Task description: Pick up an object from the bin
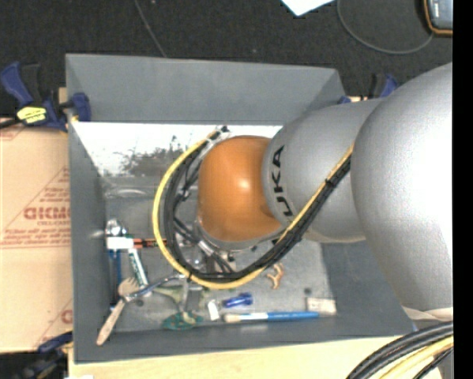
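Note:
My gripper reaches down below the orange wrist cover into the bin's front left part. Right under it lie a green wire-like piece and a grey metal tool. A small blue cap-like thing sits just to its right. In front of that lies a long blue and white pen. Nothing shows as held.
At the left wall there are a blue and white tool and a wooden stick. A tan curled piece and a small white block lie to the right. The arm covers the bin's middle and right.

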### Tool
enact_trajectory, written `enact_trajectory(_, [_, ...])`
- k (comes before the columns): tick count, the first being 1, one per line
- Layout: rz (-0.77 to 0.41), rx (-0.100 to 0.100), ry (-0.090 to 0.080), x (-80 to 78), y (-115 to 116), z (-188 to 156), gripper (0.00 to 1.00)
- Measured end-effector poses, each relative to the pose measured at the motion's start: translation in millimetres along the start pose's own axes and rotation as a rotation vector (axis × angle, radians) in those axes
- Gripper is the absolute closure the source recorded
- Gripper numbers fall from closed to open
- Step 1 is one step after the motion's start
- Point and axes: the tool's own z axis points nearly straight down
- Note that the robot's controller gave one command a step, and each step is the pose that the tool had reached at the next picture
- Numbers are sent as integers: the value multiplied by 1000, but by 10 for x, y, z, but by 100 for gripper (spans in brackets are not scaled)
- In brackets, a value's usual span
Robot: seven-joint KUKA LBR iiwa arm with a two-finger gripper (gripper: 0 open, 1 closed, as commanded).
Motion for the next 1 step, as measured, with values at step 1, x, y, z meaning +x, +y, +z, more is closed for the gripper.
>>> enact_trajectory(1, [-20, -1, 0, -28, 369, 455, 100])
